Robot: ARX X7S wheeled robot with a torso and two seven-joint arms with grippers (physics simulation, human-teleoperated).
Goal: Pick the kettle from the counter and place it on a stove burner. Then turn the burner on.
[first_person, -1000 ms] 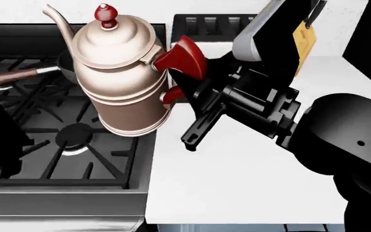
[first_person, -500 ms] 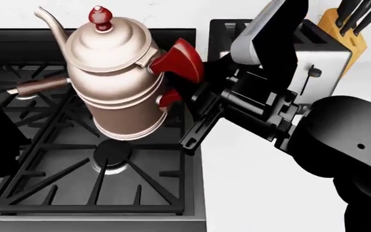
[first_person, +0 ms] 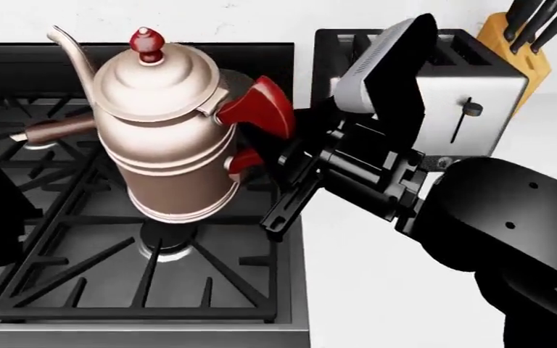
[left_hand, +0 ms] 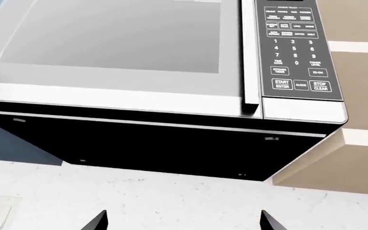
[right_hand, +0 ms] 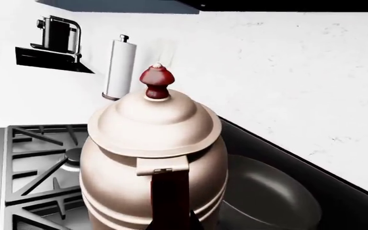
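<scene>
Kettle (first_person: 172, 130) hangs upright, slightly tilted, in the right tool (first_person: 259, 156), which is clamped on its red handle (first_person: 259, 109); its base sits just above the near-right burner (first_person: 167, 239) and a little behind it, not yet on the grate (first_person: 95, 261). The coming move turns on that gap: the burner lies straight below and slightly toward the robot, with the kettle's long axis near vertical, spout (first_person: 70, 54) pointing away to the left over the pan handle (first_person: 51, 130). The right arm alone is near. The left tool (left_hand: 180, 223) faces a microwave (left_hand: 171, 72), its two tips apart and holding nothing. Against half a second ago, the kettle has dropped lower and drawn closer over the burner; a second ago it was still at the table (first_person: 376, 290) edge.
</scene>
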